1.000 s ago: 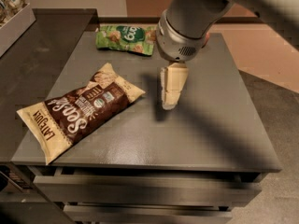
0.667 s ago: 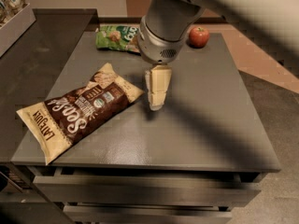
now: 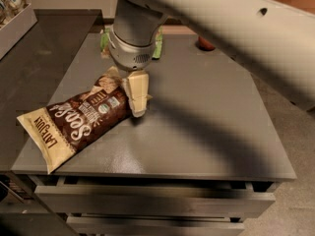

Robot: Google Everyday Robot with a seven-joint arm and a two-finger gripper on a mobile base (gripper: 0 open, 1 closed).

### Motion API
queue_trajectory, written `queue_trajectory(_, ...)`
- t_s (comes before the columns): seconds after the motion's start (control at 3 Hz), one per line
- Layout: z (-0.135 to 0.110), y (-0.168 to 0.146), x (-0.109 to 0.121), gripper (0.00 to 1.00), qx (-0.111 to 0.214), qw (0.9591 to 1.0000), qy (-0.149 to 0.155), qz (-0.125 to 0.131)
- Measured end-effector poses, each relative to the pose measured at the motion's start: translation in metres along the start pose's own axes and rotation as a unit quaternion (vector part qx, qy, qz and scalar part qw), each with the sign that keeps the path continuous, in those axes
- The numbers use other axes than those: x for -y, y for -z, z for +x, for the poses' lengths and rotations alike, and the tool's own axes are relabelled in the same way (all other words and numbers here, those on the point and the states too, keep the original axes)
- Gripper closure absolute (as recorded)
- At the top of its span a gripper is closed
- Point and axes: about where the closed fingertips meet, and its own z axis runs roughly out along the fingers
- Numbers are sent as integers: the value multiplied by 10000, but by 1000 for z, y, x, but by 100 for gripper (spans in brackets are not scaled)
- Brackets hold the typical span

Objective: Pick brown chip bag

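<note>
One brown chip bag (image 3: 81, 122) lies flat on the left part of the dark grey counter (image 3: 206, 132). It is set on a slant, its near end close to the front-left edge and its far end pointing up toward the middle.

Behind it, at the counter's back, you see a green snack bag (image 3: 158, 43) only as slivers on either side of the robot's wrist (image 3: 130, 38), well apart from the brown bag. Further right at the back, a red apple peeks out from under the arm (image 3: 231, 28). Off to the far left sits a pale bin (image 3: 17, 26) holding packets. Two drawer fronts (image 3: 147, 200) run below the counter's front edge.

The bag is a long pillow pack. It is dark brown through the middle with white script lettering and tan-cream at both ends, and the near end reads "LATE JULY" sideways. Its surface is creased and slightly puffed.

The cream-coloured hand (image 3: 138, 109) points down at a slight tilt from the wrist and meets the bag's far, upper-right end, covering that corner. You cannot tell whether it is wide, narrow or gripping. The thick grey arm sweeps in from the upper right over the back of the counter. It throws a broad shadow across the surface to the right of the bag.
</note>
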Motion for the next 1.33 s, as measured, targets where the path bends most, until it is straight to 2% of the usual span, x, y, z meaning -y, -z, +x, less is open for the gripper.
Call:
queue_trajectory(0.33,-18,-18,14,0,3,9994,318,-162)
queue_trajectory(1.0,-30,-54,21,0,-211,9950,754,-616)
queue_trajectory(1.33,-24,-66,19,18,-432,9914,843,-903)
